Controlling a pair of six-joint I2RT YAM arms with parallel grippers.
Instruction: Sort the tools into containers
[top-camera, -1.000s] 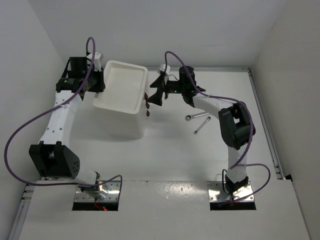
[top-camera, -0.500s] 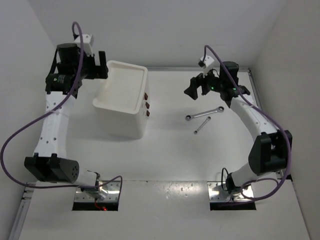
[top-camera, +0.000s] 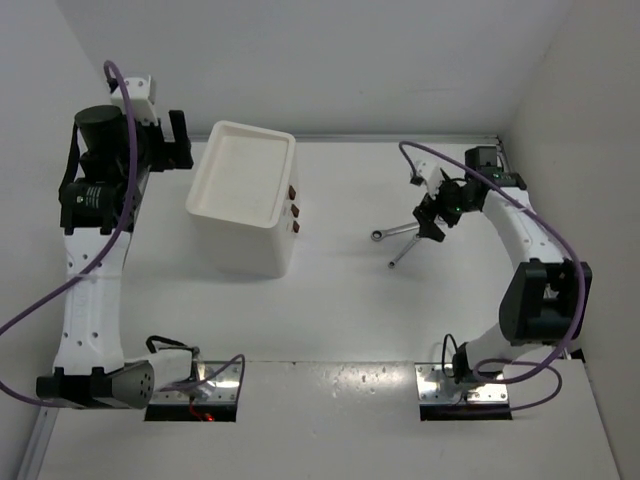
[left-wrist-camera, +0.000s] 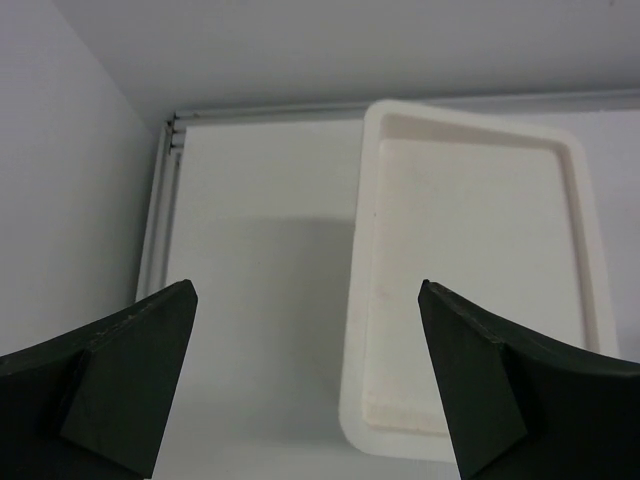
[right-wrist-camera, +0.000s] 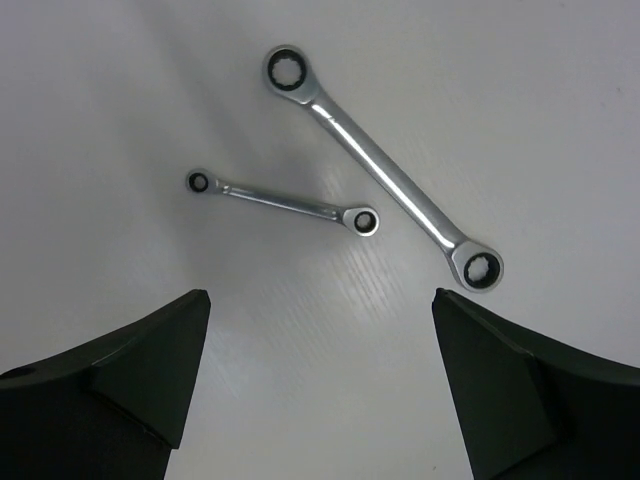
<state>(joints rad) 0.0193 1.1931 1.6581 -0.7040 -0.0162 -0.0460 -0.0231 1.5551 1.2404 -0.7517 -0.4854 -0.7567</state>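
Two silver wrenches lie on the table right of the box, a long one (right-wrist-camera: 380, 165) (top-camera: 395, 232) and a short one (right-wrist-camera: 280, 200) (top-camera: 402, 253). My right gripper (right-wrist-camera: 320, 295) (top-camera: 430, 222) hangs open just above them with nothing between its fingers. The white container (top-camera: 245, 195) stands at the left centre with its drawers pushed in, their red-brown handles (top-camera: 293, 210) facing right. My left gripper (left-wrist-camera: 306, 285) (top-camera: 185, 142) is open and raised beside the box's left side, looking down on the rim of the top tray (left-wrist-camera: 370, 200). Other tools are out of view.
White walls close in the table at the back and both sides. A metal rail (left-wrist-camera: 165, 200) runs along the left edge and another (top-camera: 525, 230) along the right. Purple cables loop off both arms.
My left gripper let go of the box's left rim, opened and drew back up and left. My right gripper left the drawer handles, swung right and came down over the wrenches.
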